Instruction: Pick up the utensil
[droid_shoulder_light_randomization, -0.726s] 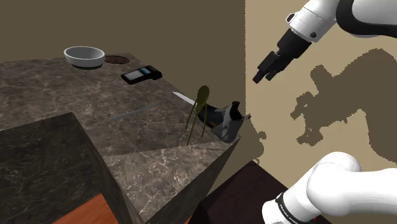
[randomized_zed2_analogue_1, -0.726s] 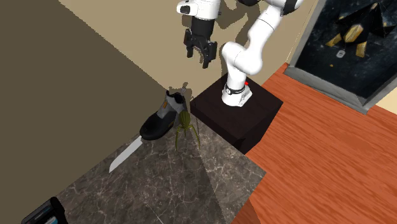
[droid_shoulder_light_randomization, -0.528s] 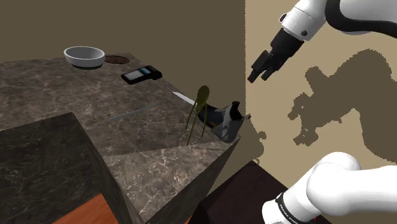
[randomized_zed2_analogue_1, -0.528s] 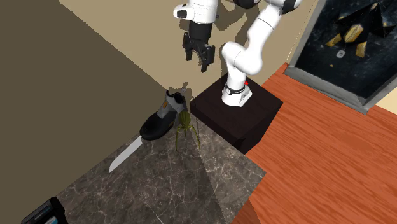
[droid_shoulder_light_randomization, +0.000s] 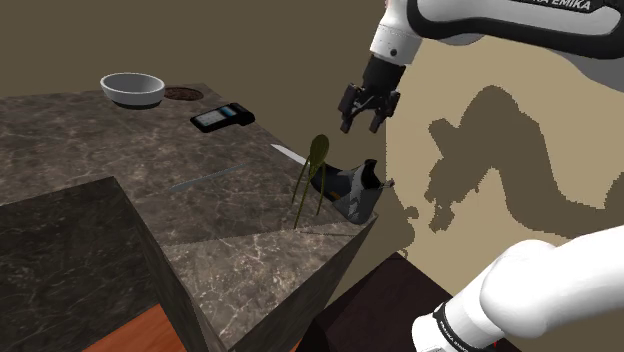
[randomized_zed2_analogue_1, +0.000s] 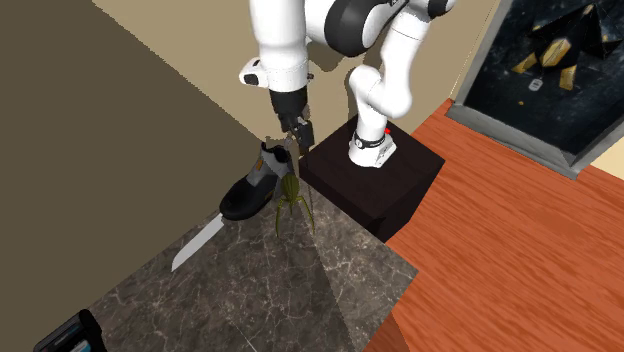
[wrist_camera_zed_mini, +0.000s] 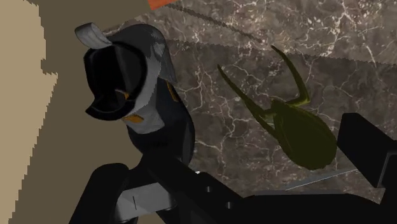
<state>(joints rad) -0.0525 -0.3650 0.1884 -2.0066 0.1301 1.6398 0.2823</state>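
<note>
Shoulder view: gripper (droid_shoulder_light_randomization: 363, 122) is being held w/ fingers (wrist_camera_zed_mini: 366, 143) spread apart, above black & grey shoe & olive-green utensil (droid_shoulder_light_randomization: 319, 150) at counter (droid_shoulder_light_randomization: 120, 170) edge.

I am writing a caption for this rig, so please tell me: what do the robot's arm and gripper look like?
The arm has rounded, glossy white links with dark bands at the joints. One link carries dark lettering ending in EMIKA. A small red mark sits by the base ring. The gripper is all black, with two short fingers.
</note>
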